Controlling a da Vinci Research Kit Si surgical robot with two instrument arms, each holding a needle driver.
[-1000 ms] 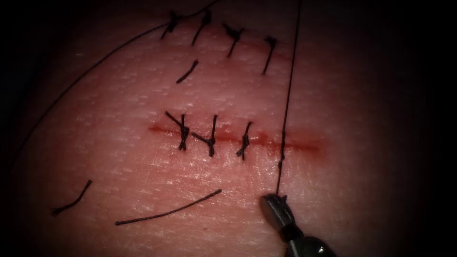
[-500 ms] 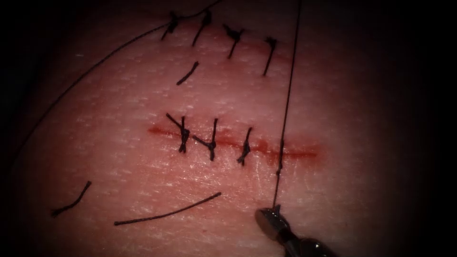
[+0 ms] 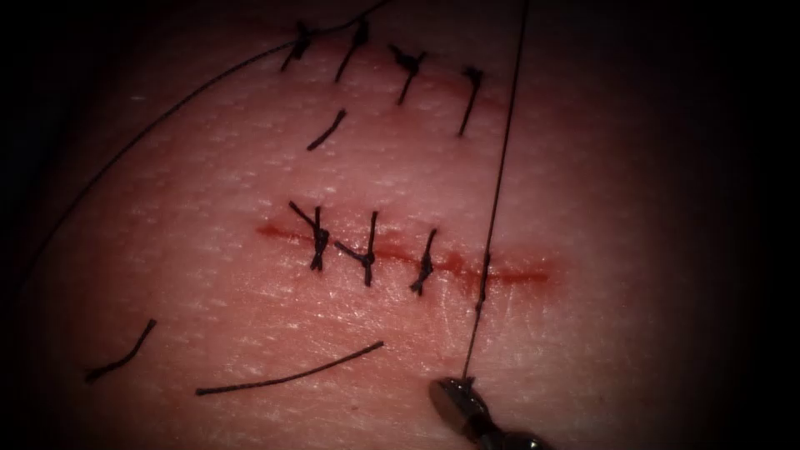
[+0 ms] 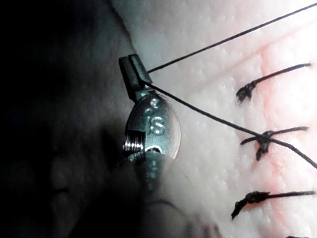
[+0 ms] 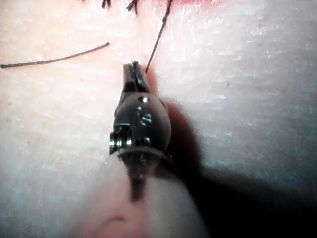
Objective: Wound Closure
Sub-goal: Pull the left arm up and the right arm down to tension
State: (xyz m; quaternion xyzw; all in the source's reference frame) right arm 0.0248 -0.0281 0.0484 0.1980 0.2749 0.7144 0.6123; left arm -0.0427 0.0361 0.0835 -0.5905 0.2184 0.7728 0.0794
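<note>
The tissue (image 3: 583, 350) carries a horizontal cut (image 3: 521, 272) edged with red fluid and crossed by three knotted stitches (image 3: 367, 250). A taut thread (image 3: 500, 158) runs from the upper edge down across the right part of the cut. On the near side of the cut, the right tool (image 3: 450, 396) holds it with jaws shut. In the right wrist view the same jaws (image 5: 132, 72) pinch the thread (image 5: 157, 42) just above the tissue. In the left wrist view the left tool (image 4: 132, 67) is shut on the thread (image 4: 223, 42), with two strands leading off over the stitches.
An older row of knotted stitches (image 3: 408, 62) lies beyond the cut. Loose cut thread ends lie on the tissue (image 3: 292, 375), (image 3: 121, 358), (image 3: 327, 129). A long slack thread (image 3: 167, 112) curves over the left side.
The right tool has slid down and to the left toward the lower edge, still shut on the thread, drawing the strand longer. The tissue and stitches shifted slightly left.
</note>
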